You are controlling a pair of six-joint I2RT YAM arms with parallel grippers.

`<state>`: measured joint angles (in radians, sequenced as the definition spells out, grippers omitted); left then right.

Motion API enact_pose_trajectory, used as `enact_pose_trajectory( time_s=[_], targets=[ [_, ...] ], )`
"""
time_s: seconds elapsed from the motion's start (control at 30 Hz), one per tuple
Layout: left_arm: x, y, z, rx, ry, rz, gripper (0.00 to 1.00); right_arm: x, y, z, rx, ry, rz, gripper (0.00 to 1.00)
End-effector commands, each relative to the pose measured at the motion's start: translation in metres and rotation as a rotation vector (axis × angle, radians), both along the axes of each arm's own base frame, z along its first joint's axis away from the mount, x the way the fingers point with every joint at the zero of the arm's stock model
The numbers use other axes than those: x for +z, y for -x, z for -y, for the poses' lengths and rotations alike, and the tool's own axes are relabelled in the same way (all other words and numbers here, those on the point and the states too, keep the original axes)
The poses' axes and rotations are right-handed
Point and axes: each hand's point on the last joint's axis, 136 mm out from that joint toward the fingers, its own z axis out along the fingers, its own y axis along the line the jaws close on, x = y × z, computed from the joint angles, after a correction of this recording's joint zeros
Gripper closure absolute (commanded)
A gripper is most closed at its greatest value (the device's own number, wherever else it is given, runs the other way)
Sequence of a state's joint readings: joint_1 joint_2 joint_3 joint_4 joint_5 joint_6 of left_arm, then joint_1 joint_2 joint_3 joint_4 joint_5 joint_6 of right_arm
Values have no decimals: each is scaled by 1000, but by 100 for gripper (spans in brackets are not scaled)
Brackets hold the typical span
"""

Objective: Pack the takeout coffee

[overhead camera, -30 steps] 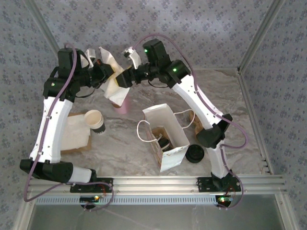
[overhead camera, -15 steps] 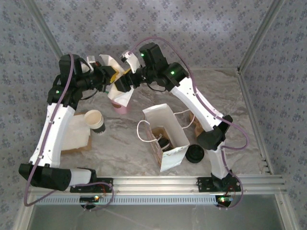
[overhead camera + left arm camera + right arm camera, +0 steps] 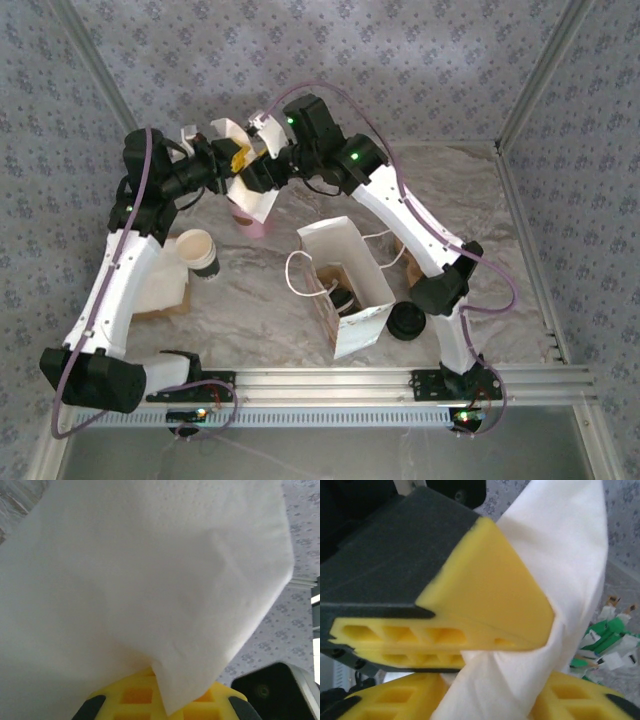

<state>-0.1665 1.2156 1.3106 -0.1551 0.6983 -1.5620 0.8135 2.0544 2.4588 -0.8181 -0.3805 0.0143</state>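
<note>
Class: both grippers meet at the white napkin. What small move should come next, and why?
Probably close the right gripper fully on the white napkin: its fingers stand apart either side of the paper, while the left gripper clamps it.

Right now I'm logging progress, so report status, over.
Left hand shut on white napkin. Right hand open around it. Takeout coffee appears inside white paper bag. Black lids beside bag, nothing blocking.

The left gripper (image 3: pixel 231 166) and right gripper (image 3: pixel 256 174) meet at a white napkin (image 3: pixel 263 202).
</note>
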Motion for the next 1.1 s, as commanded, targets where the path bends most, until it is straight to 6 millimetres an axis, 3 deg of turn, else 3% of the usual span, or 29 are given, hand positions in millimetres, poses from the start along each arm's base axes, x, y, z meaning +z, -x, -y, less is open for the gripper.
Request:
enact_pose_trajectory(
  time_s=[0.0, 0.13, 0.27, 0.43, 0.63, 0.87, 1.07],
  targets=[
    [36, 23, 4, -46, 127, 15, 100, 26, 7, 4, -5, -46, 52, 67],
    [39, 27, 4, -44, 129, 30, 81, 34, 12, 6, -19, -53, 71, 84],
    [40, 29, -4, -2, 75, 58, 42, 48, 17, 17, -59, -66, 82, 95],
    [53, 45, -38, 134, -146, 149, 1, 55, 27, 45, -137, -26, 60, 98],
    [64, 64, -58, 212, -329, 224, 1, 54, 47, 80, -231, 48, 60, 100],
    [37, 69, -73, 256, -466, 195, 1, 44, 78, 120, -333, 179, 98, 100],
    [19, 65, -74, 238, -503, 162, 1, 11, 97, 151, -422, 319, 108, 100]
  ],
)
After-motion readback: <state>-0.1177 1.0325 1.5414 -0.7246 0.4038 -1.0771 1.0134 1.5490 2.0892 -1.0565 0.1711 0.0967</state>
